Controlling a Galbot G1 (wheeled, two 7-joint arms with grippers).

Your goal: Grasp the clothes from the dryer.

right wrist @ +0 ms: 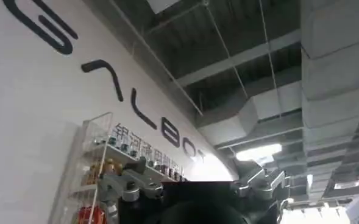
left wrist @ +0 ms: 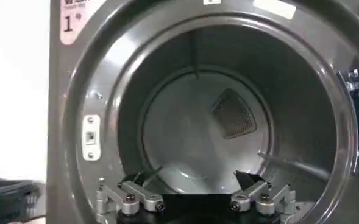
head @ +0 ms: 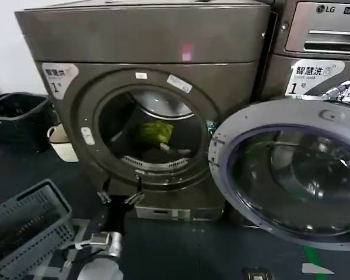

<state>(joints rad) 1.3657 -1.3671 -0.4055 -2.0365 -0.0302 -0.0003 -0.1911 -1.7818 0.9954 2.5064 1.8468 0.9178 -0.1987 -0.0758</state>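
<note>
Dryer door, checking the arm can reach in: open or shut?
Open: the door hangs swung aside, the dryer drum exposed.

The left gripper [head: 119,197] reaches forward with fingers [left wrist: 133,196] spread wide (nothing between them); the right gripper [right wrist: 194,189] points upward, likewise spread.

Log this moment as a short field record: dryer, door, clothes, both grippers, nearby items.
dryer: bronze-grey front-loading dryer, porthole uncovered
door: round glass door swung open
clothes: lime-green garment in the drum, pale piece beside it
left gripper: open, at the porthole's lower rim, outside the drum
right gripper: open, pointing at the ceiling
nearby: grey slatted basket on floor
</note>
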